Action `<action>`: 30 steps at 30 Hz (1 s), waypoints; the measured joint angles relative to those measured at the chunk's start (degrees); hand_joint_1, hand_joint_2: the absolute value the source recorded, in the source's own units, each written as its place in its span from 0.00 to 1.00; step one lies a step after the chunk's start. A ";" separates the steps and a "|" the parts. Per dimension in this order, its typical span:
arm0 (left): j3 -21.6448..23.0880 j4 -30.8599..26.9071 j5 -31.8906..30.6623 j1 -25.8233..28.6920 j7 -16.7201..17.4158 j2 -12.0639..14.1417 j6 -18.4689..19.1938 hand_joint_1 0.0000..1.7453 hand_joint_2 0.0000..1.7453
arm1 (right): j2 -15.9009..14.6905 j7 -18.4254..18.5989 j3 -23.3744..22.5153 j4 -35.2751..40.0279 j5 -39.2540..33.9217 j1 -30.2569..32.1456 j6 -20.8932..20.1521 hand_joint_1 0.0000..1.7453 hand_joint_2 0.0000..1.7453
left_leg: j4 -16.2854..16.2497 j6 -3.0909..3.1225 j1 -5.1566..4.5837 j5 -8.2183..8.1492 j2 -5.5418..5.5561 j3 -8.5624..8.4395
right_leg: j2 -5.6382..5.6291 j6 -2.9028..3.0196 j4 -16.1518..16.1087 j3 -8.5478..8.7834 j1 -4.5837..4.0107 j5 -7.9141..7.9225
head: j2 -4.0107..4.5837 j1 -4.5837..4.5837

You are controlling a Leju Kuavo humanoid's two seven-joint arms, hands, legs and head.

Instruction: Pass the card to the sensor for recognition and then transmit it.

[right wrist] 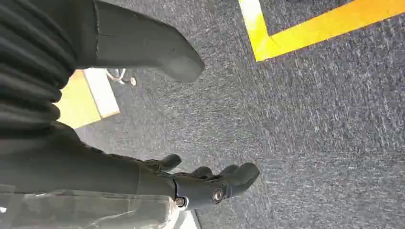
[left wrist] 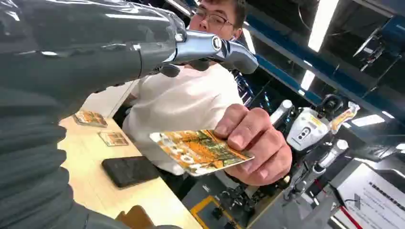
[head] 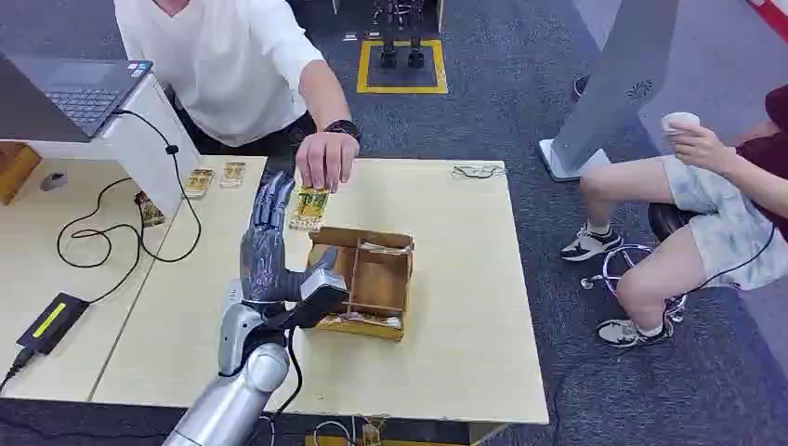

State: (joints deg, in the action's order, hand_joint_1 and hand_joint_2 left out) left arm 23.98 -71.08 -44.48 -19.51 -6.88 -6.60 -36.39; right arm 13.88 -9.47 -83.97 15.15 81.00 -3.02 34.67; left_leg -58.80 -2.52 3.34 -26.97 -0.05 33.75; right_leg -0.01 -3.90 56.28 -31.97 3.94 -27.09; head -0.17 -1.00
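A person's hand holds the card just beyond the robot's open left hand, over the far half of the table.

The head view shows the card from above, by the far edge of a wooden tray; the left wrist view shows its face: orange and yellow print, pinched at one corner, tilted, clear of the robot's fingers. The right hand hangs over grey carpet, fingers loosely spread, holding nothing. A phone and two more cards lie near the table's far edge.
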 joint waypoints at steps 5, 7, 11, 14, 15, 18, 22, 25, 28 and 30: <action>0.00 0.35 -0.79 -0.36 0.35 0.00 0.02 0.00 1.00 | -0.02 0.24 0.00 -0.26 0.09 -0.02 0.00 0.00 1.00 | 0.00 0.00 0.00 0.00 0.00 0.00 | 0.00 0.00 0.00 0.00 0.00 0.00 | 0.00 0.00; 0.00 0.96 -3.11 -1.15 1.41 0.06 -0.28 0.00 1.00 | -0.17 0.33 0.11 -0.42 0.88 -0.03 0.00 0.00 1.00 | 0.00 0.00 0.00 0.00 0.00 0.00 | 0.00 0.00 0.00 0.00 0.00 0.00 | 0.00 0.00; -0.09 2.32 -10.19 -2.85 3.23 0.48 -2.89 0.00 1.00 | -0.61 0.42 0.94 -0.68 1.51 -0.07 -0.02 0.00 1.00 | 0.00 0.00 0.00 0.00 0.00 0.00 | 0.00 0.00 0.00 0.01 0.00 0.00 | 0.00 0.02; -2.63 2.45 -18.21 -2.90 0.69 -0.17 -3.19 1.00 1.00 | -0.79 0.35 1.27 -1.03 1.75 -0.11 0.07 0.00 1.00 | 0.00 0.00 0.00 0.00 0.00 0.00 | 0.00 0.00 0.00 0.00 0.00 0.00 | 0.00 0.00; -3.98 2.45 -20.16 -2.87 -0.79 -0.72 -3.19 1.00 1.00 | -0.81 0.31 1.33 -1.09 1.73 -0.13 0.11 0.00 1.00 | 0.00 0.00 0.00 0.00 0.01 0.00 | 0.00 0.00 0.00 0.01 0.00 0.00 | 0.00 0.02; -8.97 2.43 -23.37 -2.79 -6.33 -3.15 -3.21 1.00 1.00 | -0.83 0.24 1.55 -1.44 1.75 -0.19 0.22 0.00 1.00 | 0.00 0.00 0.00 0.00 0.00 0.01 | -0.01 0.00 0.00 0.01 0.00 0.00 | 0.00 0.00; -15.48 1.99 -25.75 -2.30 -10.82 -6.32 -3.21 1.00 1.00 | -0.90 0.22 1.79 -1.66 1.73 -0.22 0.33 0.00 1.00 | 0.00 0.00 0.00 0.00 0.00 0.01 | 0.00 0.00 0.00 0.00 0.00 0.00 | 0.00 0.02; -18.21 1.86 -26.01 -2.04 -11.37 -7.85 -3.21 1.00 1.00 | -0.96 0.24 1.97 -1.86 1.73 -0.26 0.39 0.00 1.00 | 0.00 0.00 0.00 0.00 0.00 0.00 | 0.00 0.00 0.00 0.00 0.00 0.00 | 0.00 0.00; -20.53 1.11 -26.12 -1.76 -13.66 -9.18 -3.21 1.00 1.00 | -1.09 0.57 2.25 -1.92 2.34 -0.25 0.66 0.00 1.00 | 0.00 0.00 0.00 0.00 0.00 0.00 | 0.00 0.00 0.00 0.01 0.00 0.00 | 0.00 0.02; -21.84 0.98 -25.77 -1.73 -15.13 -9.95 -3.32 1.00 1.00 | -1.25 1.64 2.89 -1.92 3.83 -0.24 1.38 0.00 1.00 | 0.00 0.00 0.00 0.00 0.00 0.00 | 0.00 0.00 0.00 0.01 0.00 0.00 | 0.00 0.02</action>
State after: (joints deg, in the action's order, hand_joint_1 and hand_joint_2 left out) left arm 2.14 -70.10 -70.25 -21.24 -22.01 -16.55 -39.71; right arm 12.63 -7.82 -81.09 13.22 84.83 -3.26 36.04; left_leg -58.80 -2.52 3.34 -26.97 -0.05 33.75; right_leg -0.01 -3.89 56.28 -31.95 3.94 -27.09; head -0.17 -0.98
